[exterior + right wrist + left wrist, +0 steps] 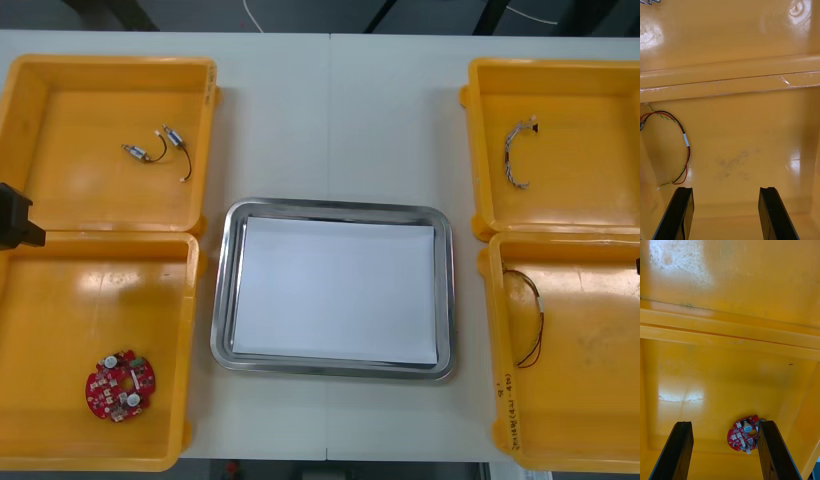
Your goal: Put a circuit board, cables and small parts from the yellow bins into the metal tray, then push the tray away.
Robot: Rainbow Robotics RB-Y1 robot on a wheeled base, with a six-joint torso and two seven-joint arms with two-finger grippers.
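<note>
- Front view: the metal tray (222, 300), white inside, lies on the counter (330, 120) between the yellow bins (60, 300), two at each side.
- On my left side, the round red circuit board (120, 385) lies in the near bin. Two small metal parts (135, 152) with thin black cables (186, 160) lie in the far bin.
- On my right side, the twisted blue and white cable (517, 152) lies in the far bin. The red and yellow cable (530, 325) lies in the near bin, close to the wall that faces the tray.
- Left wrist view: my left hand (725, 423) hangs over the near left bin, fingers spread and holding nothing. The circuit board lies flat on the bin floor between them, partly under one finger. It runs on under that finger, but I cannot tell whether they touch.
- Right wrist view: my right hand (726, 188) hangs over the near right bin, fingers spread and empty. The red and yellow cable lies in a loop on the floor, beyond one finger and apart from it.
</note>
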